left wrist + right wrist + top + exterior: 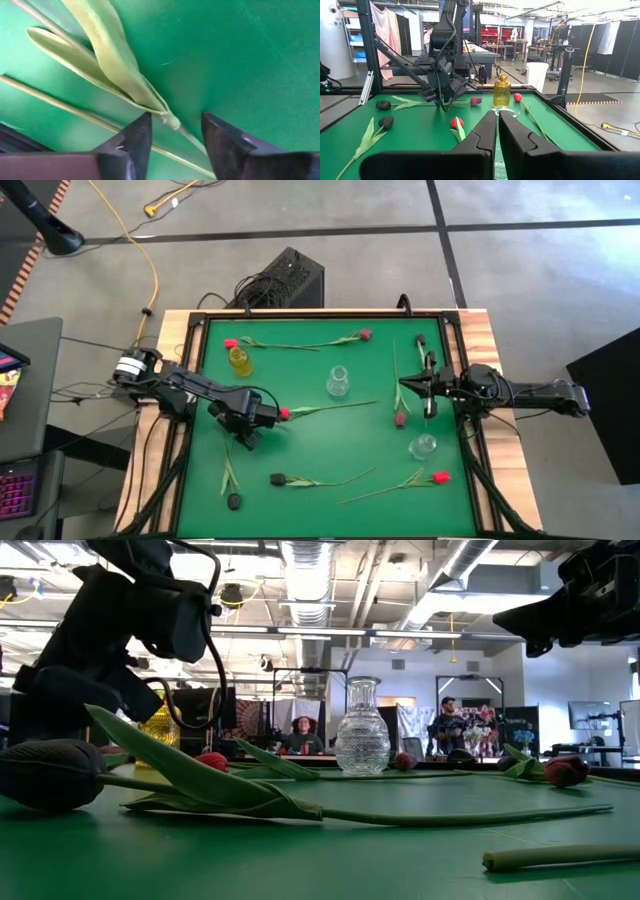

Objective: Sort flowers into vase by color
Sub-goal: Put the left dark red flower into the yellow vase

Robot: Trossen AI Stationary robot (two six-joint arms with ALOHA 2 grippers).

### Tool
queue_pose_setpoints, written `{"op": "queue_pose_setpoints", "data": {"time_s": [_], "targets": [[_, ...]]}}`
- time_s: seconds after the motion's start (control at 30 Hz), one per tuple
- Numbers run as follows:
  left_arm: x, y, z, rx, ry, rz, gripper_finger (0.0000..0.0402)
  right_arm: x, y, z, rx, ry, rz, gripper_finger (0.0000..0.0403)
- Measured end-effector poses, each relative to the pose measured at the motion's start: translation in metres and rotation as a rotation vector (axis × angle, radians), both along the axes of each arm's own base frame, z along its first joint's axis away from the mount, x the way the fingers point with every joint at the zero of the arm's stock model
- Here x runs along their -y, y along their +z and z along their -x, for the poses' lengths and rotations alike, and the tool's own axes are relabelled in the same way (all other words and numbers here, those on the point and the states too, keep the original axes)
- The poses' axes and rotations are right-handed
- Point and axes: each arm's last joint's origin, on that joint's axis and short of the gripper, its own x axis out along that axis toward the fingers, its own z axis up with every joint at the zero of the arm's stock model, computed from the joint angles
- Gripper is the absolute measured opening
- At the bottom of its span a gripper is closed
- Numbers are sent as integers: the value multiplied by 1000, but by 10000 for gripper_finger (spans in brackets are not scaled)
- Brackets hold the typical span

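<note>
Tulips lie flat on the green table (320, 500): red heads (284, 414) (230, 344) (441, 477), maroon heads (366, 334) (400, 420), dark heads (277, 478) (233, 501). A yellow vase (240, 360) and two clear vases (338, 382) (423, 446) stand upright. My left gripper (248, 438) (172, 145) points down at the left, open. Its fingers stand on either side of a thin tulip stem (187, 135), just past the leaf base (167, 119); the head is out of that view. My right gripper (497, 114) (404, 383) waits level at the right, shut and empty.
A raised black frame (195, 380) rims the table. A second thin stem (75, 107) runs beside the leaves under my left gripper. The red head lies right beside the left gripper. People stand in the room beyond the table (447, 720).
</note>
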Motion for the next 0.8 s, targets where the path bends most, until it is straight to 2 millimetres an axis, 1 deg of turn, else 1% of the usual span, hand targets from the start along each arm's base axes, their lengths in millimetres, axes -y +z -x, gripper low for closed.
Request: {"op": "queue_pose_setpoints", "data": {"time_s": [0.3, 0.4, 0.47, 0.53, 0.63, 0.8], "targets": [[-1, 0, -1, 16, -40, 2, 12, 0, 0, 0, 0, 0, 0, 49], [-1, 2, -3, 64, -53, 1, 7, 0, 0, 0, 0, 1, 0, 49], [-1, 7, -6, 120, -59, -16, 7, 0, 0, 0, 0, 1, 0, 49], [-3, 17, -10, 201, -57, -39, 3, 0, 0, 0, 0, 1, 0, 49], [-7, 39, -15, 366, -35, -95, 2, 0, 0, 0, 0, 1, 0, 49], [-18, 88, -11, 686, 26, -277, 1, 0, 0, 0, 1, 1, 0, 49]]}}
